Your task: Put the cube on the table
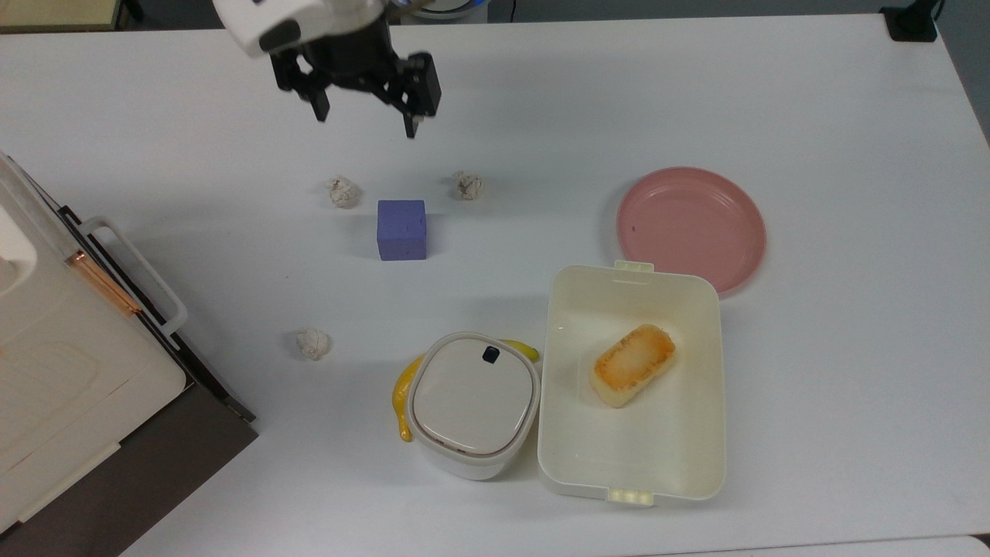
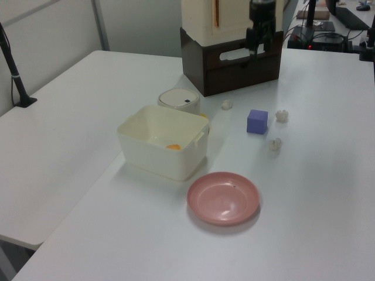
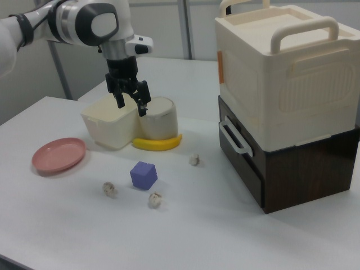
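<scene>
The pincer (image 1: 362,122) hung spread wide and empty, raised well clear of the cube (image 1: 401,230). The cube sat flat on the white tabletop (image 1: 812,116), well apart from the pink plate (image 1: 691,228).

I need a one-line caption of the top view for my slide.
Open gripper raised above the table, purple-blue cube resting between paper balls.

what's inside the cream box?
One toasted bread piece lies on the floor of the open cream box. In the left view, the box's near wall hides most of the inside.
</scene>
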